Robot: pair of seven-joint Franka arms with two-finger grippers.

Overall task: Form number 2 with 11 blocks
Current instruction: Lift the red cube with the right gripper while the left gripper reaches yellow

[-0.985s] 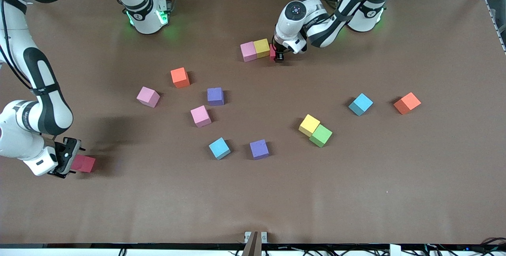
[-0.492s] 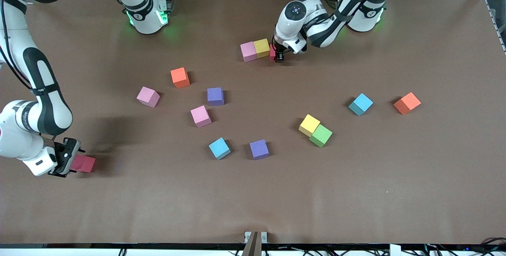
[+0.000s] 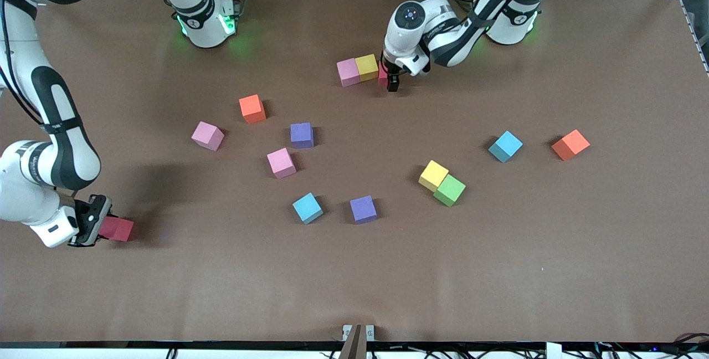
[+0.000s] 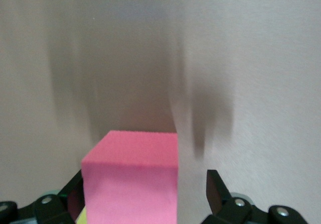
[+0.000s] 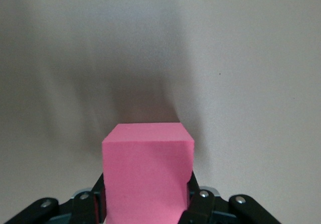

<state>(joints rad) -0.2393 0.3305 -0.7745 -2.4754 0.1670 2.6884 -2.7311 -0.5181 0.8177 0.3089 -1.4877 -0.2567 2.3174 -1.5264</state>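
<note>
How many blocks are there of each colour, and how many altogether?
pink matte cube: 3
yellow matte cube: 2
red matte cube: 2
orange matte cube: 2
purple matte cube: 2
light blue matte cube: 2
green matte cube: 1
Total: 14

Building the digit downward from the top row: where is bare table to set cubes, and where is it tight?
Bare table runs from the pink-yellow-red row toward the camera to the purple cube and the yellow-green pair. Tight: mid-table scatter around the pink cube. The left gripper, open, is at the row's red cube; the right gripper is shut on a red cube.
</note>
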